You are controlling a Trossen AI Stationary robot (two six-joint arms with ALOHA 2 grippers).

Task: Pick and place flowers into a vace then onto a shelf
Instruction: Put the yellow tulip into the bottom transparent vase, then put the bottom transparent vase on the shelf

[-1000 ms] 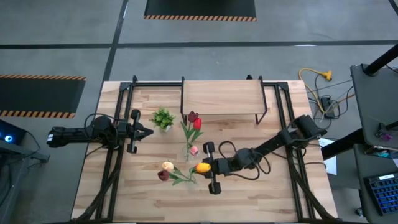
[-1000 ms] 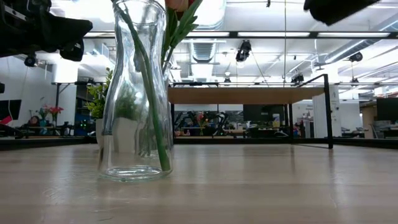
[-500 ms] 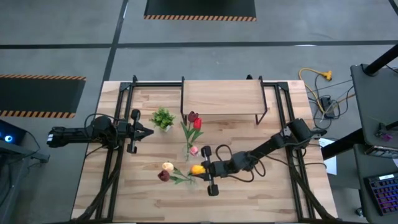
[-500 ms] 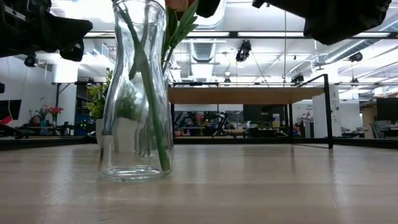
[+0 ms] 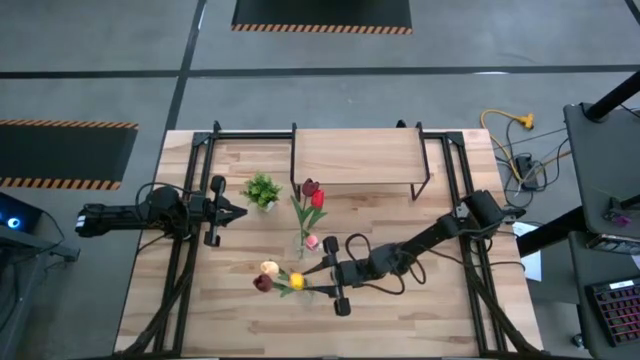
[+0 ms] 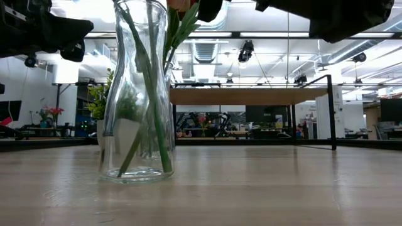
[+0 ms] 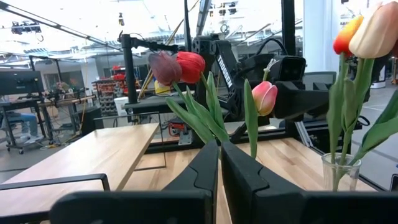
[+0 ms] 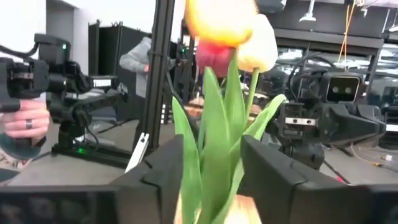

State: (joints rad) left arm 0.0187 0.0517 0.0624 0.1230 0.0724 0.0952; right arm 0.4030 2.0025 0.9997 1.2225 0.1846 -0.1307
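Right hand (image 5: 322, 279) parts loosely around the yellow tulip (image 5: 296, 281), dropped into the vase (image 6: 136, 94) mid-tabletop; left hand (image 5: 236, 211) waits clenched.

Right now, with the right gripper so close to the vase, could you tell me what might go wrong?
The right gripper hangs open around the yellow tulip, its leaves between the fingers; pulling back could drag the stem out again.

The glass vase is narrow-necked, and its flowers lean outward; a knock might tip it.

The left gripper waits shut beside the small green plant, too far off to steady anything.
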